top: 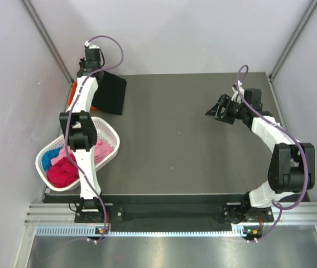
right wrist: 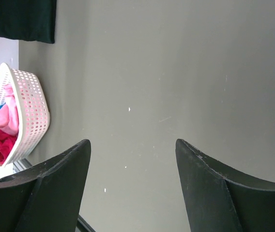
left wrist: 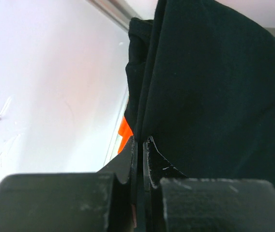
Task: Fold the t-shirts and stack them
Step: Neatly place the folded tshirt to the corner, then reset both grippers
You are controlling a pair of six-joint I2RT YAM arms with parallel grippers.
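Black shirt (top: pixel 109 92) hangs pinched in the left hand (left wrist: pixel 138 141) at the desk's (top: pixel 192 128) far-left corner, beside an orange shirt (left wrist: pixel 124 130); right hand (right wrist: pixel 132 143) spread, empty. Basket (top: pixel 111 134) holds a crumpled heap (top: pixel 62 172): mostly undone.

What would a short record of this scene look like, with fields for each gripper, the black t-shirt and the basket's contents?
left gripper: shut, fingertips at the black t-shirt; whether it pinches cloth is unclear
right gripper: open, empty, over bare table on the right
black t-shirt: folded, far left corner; orange t-shirt showing beside it
basket: near left edge, holds pink t-shirt, magenta t-shirt, blue t-shirt, all crumpled
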